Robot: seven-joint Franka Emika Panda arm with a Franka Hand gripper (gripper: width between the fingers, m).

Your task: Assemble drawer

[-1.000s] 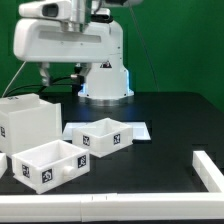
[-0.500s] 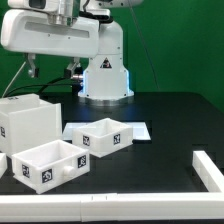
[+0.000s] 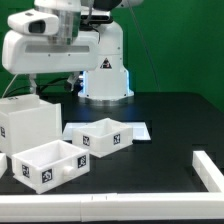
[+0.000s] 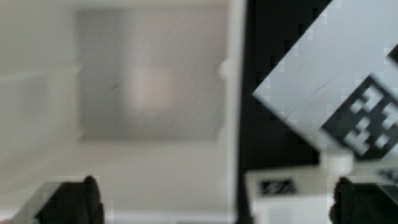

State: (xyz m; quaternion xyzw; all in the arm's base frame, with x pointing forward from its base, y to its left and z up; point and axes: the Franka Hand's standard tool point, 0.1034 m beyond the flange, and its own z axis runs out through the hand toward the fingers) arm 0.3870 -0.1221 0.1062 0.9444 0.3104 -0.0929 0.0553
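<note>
The drawer's white cube-shaped casing [image 3: 28,124] stands at the exterior view's left, open side up. Two shallow white trays with tags lie near it, one in front [image 3: 48,164] and one in the middle [image 3: 104,136]. My gripper [image 3: 48,84] hangs just above the casing's rear top edge, touching nothing. In the wrist view my gripper [image 4: 217,202] is open and empty, with dark fingertips [image 4: 71,202] far apart. The casing's inside [image 4: 125,100] fills the space below it. A blurred white tagged part [image 4: 356,110] lies beside the casing; I cannot tell which part it is.
The marker board [image 3: 142,130] lies flat under and behind the middle tray. A white rail [image 3: 206,168] runs along the front and the exterior view's right of the black table. The robot's base [image 3: 104,82] stands behind.
The arm has shifted slightly toward the exterior view's left and come down a little, already near the casing's rear top before. The drawer parts have not moved.
</note>
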